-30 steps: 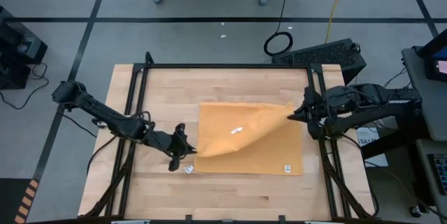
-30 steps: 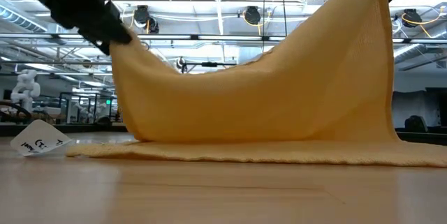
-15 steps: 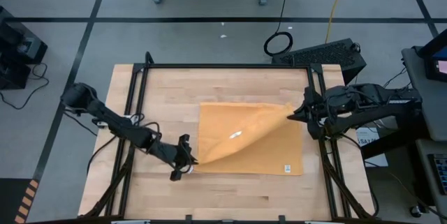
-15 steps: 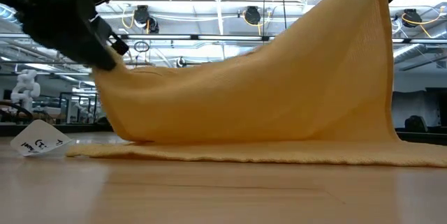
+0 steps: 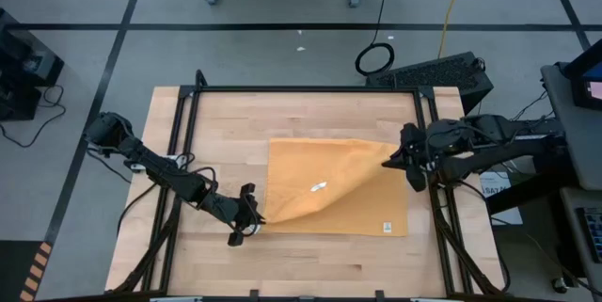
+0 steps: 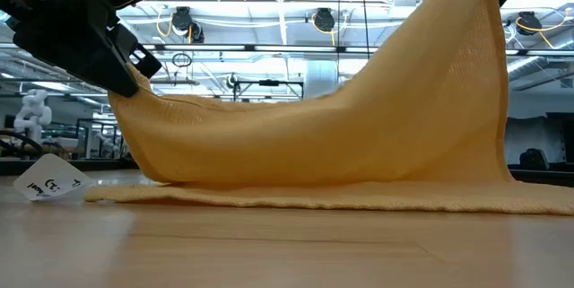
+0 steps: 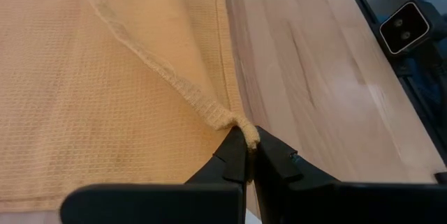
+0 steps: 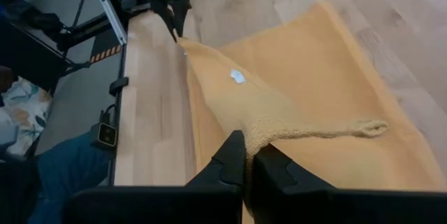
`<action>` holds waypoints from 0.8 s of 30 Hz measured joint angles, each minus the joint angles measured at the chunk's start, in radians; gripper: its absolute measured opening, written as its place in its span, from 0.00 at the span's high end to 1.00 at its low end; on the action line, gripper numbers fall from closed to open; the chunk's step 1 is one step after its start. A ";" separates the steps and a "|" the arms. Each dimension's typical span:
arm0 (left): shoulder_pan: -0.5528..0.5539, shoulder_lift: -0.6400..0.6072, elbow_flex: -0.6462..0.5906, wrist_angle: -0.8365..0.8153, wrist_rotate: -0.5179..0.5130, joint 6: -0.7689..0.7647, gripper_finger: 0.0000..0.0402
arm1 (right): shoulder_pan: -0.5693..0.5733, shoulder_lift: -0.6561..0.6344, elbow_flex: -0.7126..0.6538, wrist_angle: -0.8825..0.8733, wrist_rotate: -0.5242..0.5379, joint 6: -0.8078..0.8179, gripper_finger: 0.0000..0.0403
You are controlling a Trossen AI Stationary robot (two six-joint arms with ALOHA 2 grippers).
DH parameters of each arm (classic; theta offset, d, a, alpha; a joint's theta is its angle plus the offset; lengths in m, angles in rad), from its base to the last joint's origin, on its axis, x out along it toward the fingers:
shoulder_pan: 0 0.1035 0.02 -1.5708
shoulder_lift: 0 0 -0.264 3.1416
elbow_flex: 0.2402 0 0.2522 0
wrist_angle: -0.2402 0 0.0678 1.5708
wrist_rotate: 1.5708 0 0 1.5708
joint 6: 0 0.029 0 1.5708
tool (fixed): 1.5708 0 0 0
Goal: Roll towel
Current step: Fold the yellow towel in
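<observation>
The towel (image 5: 362,198) lies on the table (image 5: 310,114), nearer its right edge than its left, its right and front portion flat on the wood. The left gripper (image 5: 254,219) sits at the towel's front-left corner, pinching that corner clearly above the table, near the front edge. The right gripper (image 5: 390,161) is at the towel's right side toward the back, holding a corner high above the table. Between the two grippers the towel hangs in a sagging fold over its flat part. A small tag (image 5: 385,227) sits near the towel's front-right corner.
</observation>
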 joint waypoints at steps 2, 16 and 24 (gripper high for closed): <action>0.000 0.000 0.000 0.000 0.000 -0.004 0.97 | 0.000 0.012 0.000 0.000 -0.001 0.000 1.00; -0.002 0.000 0.000 -0.001 0.084 -0.083 0.93 | 0.000 0.056 0.000 -0.021 -0.003 0.004 1.00; -0.006 0.000 0.000 -0.001 0.091 -0.108 0.70 | 0.010 0.056 0.000 -0.053 -0.046 0.032 1.00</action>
